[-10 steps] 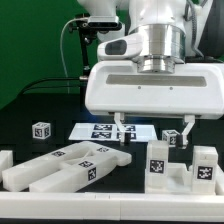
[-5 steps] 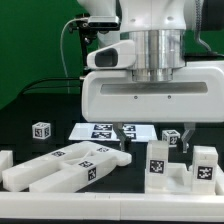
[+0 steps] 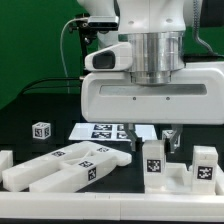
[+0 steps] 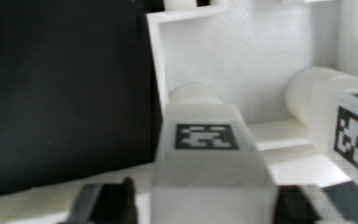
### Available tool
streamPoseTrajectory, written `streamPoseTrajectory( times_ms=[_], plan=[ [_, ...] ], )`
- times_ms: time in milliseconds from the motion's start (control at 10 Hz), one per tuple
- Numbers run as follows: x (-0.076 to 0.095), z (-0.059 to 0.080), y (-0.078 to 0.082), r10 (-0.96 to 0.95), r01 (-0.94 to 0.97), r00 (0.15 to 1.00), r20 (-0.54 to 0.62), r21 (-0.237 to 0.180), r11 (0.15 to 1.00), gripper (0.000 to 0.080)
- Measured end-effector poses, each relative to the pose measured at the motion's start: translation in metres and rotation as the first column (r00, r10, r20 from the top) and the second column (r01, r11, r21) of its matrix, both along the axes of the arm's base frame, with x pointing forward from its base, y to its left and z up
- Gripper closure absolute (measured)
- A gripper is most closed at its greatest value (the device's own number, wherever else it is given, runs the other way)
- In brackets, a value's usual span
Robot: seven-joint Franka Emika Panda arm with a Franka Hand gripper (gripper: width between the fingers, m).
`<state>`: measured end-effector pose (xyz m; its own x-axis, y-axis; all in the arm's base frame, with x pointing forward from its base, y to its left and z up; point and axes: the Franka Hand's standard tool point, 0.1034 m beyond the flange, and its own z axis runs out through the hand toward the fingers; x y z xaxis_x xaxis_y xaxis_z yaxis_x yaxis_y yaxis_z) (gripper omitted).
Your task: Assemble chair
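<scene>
The chair (image 3: 154, 165) is partly assembled from matte white parts, each bearing a small black-and-white square tag. Near, on the exterior view's left, the long bars (image 3: 70, 165) lie flat, side by side with a gap between them, joined at the far end, angled across the table with their tags up. Farther back on that side the small cube (image 3: 41, 129) sits alone. Near, on the right, the upright block (image 3: 154, 160) stands with its tag facing front. Just right of it, apart, stands the second upright piece (image 3: 203, 166), tagged likewise.
</scene>
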<state>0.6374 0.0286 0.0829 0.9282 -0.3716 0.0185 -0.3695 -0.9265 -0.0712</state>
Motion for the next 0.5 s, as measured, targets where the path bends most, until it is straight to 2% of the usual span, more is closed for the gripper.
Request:
streamPoseTrajectory(
  times_ms=[200, 400, 500],
  plan=[
    [0.004, -0.001, 0.007, -0.235, 0.235, 0.972, -0.008, 0.008, 0.972, 0.0515],
    [0.008, -0.001, 0.015, -0.534, 0.534, 0.845, -0.018, 0.024, 0.845, 0.0515],
    [0.010, -0.002, 0.018, -0.673, 0.673, 0.739, -0.022, 0.047, 0.738, 0.0515]
  ],
)
